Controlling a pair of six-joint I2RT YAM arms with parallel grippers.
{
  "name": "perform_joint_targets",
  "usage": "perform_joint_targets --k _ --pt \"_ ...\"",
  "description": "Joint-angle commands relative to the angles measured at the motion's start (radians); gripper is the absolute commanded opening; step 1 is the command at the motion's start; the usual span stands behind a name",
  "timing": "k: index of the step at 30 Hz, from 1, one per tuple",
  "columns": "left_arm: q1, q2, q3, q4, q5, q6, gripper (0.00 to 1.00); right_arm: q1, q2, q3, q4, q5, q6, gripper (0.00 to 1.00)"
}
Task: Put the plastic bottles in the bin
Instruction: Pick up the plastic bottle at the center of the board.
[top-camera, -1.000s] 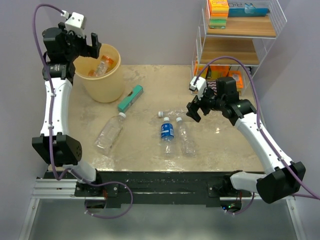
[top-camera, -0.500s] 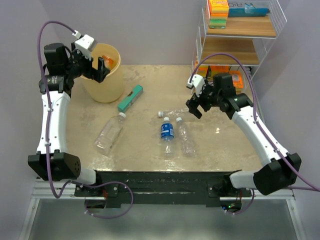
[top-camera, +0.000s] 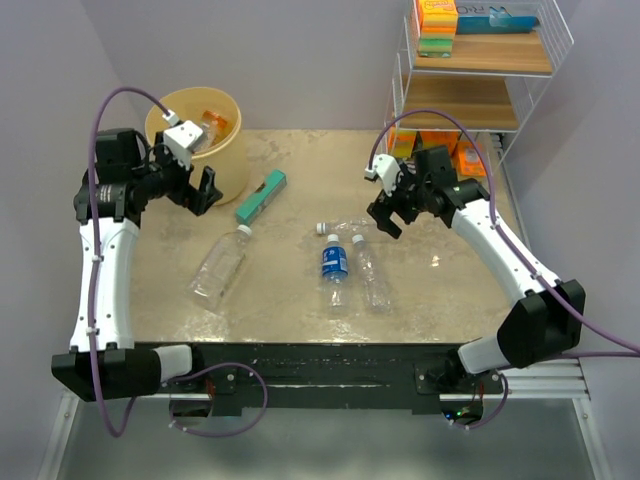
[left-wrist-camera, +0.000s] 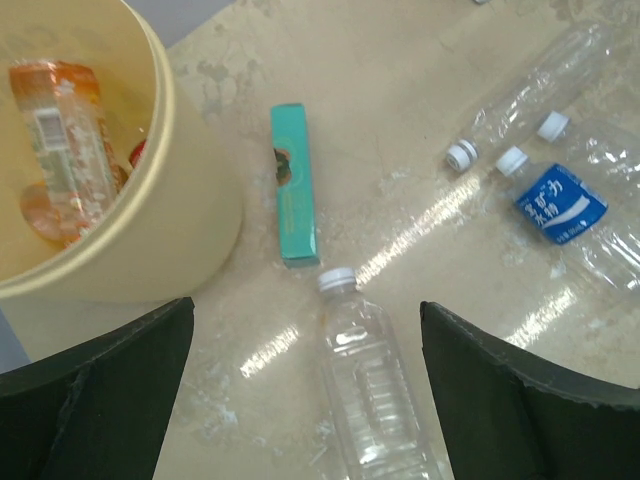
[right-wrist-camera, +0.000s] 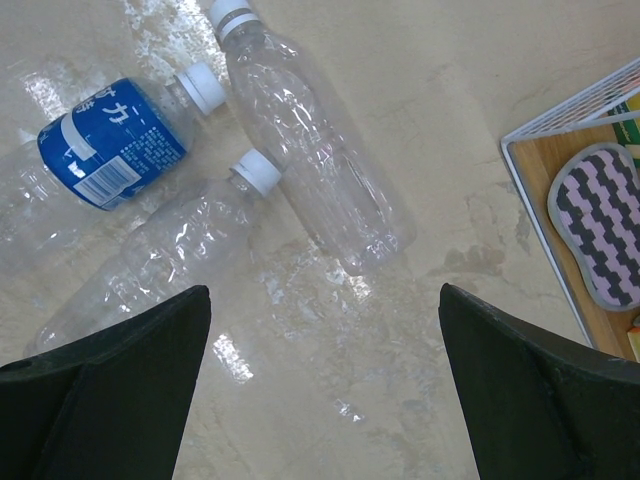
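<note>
At the upper left of the overhead view stands the bin (top-camera: 230, 165) with an orange bottle (top-camera: 208, 128) inside, and the left hand (top-camera: 200, 193) hangs just in front of its wall, fingers spread wide and holding nothing. Across the middle of the bench (top-camera: 450, 290) four bottles lie on their sides: a clear bottle (top-camera: 218, 267) at centre left, cap near the teal box (top-camera: 261, 196), and at centre a blue-labelled bottle (top-camera: 334, 265) with one more clear one to its right and another lying crosswise behind them both. Over the upper right of that group hovers the right hand (top-camera: 388, 222), fully open and empty.
</note>
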Motion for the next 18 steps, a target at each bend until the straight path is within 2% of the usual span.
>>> perform_joint_targets --k 1,9,18 --pt "-0.004 -0.049 -0.085 -0.123 -0.009 0.086 0.99 -0.005 -0.003 0.043 0.017 -0.008 -0.011 0.99" --pt "-0.005 -0.105 -0.267 -0.158 -0.098 0.11 0.99 -0.005 -0.01 0.019 0.037 -0.014 0.006 0.99" --pt "-0.008 -0.063 -0.359 -0.172 -0.149 0.095 0.99 -0.003 -0.03 -0.023 0.058 -0.014 0.015 0.99"
